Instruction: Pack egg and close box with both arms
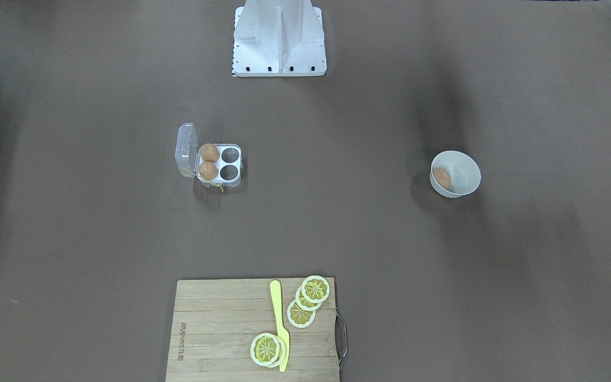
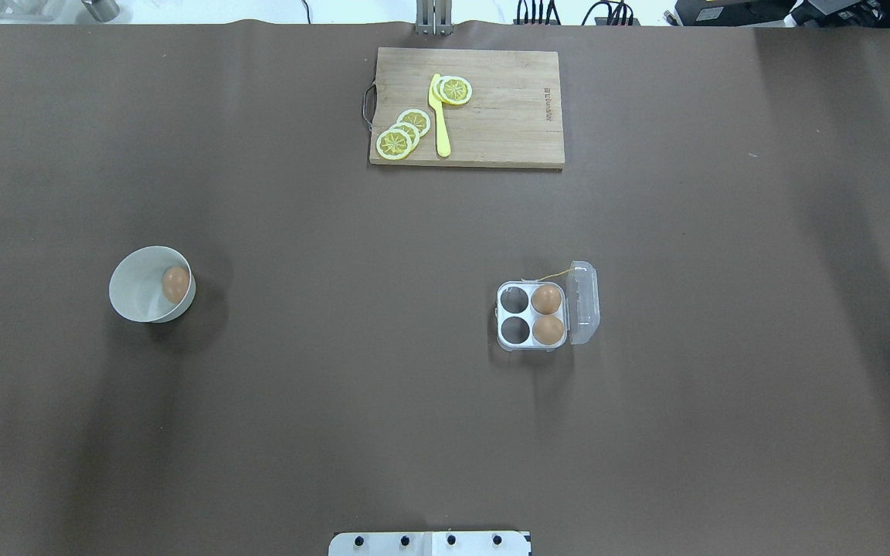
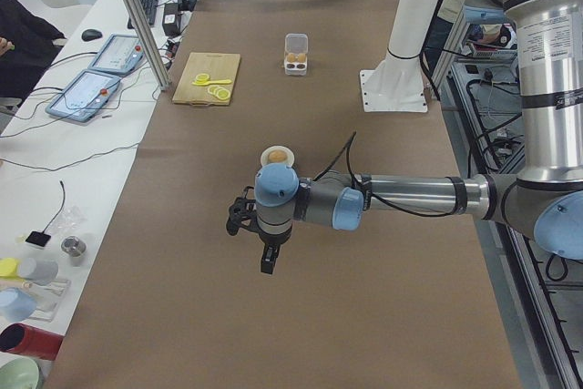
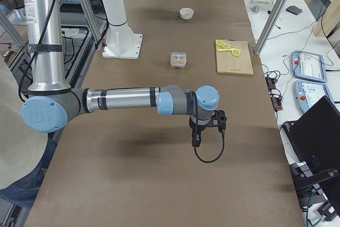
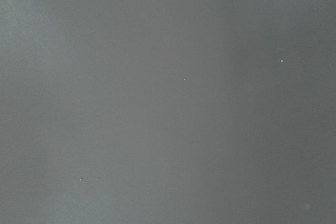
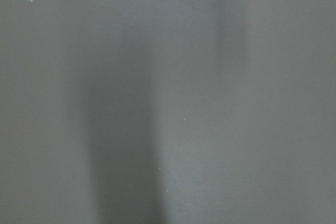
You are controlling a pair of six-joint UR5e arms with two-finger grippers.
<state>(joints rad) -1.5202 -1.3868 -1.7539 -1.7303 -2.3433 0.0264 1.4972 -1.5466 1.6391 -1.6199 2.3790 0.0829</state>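
Note:
The clear box point(image 1: 219, 163) stands open on the brown table, its lid point(image 1: 186, 150) hinged back. Two eggs point(image 1: 209, 153) fill the two cells by the lid; the other two cells are empty. It also shows in the overhead view point(image 2: 530, 315). A third egg point(image 1: 442, 178) lies in a white bowl point(image 1: 464, 170), also in the overhead view point(image 2: 175, 284). My left gripper point(image 3: 239, 220) hovers above the table near the bowl point(image 3: 278, 157); I cannot tell whether it is open. My right gripper point(image 4: 219, 120) hovers far from the box point(image 4: 178, 59); its state cannot be told either.
A wooden cutting board point(image 2: 507, 108) with lemon slices point(image 2: 402, 133) and a yellow knife point(image 2: 439, 116) lies at the far edge. The white base plate point(image 1: 279, 42) stands at the robot's side. Both wrist views show only brown table cover.

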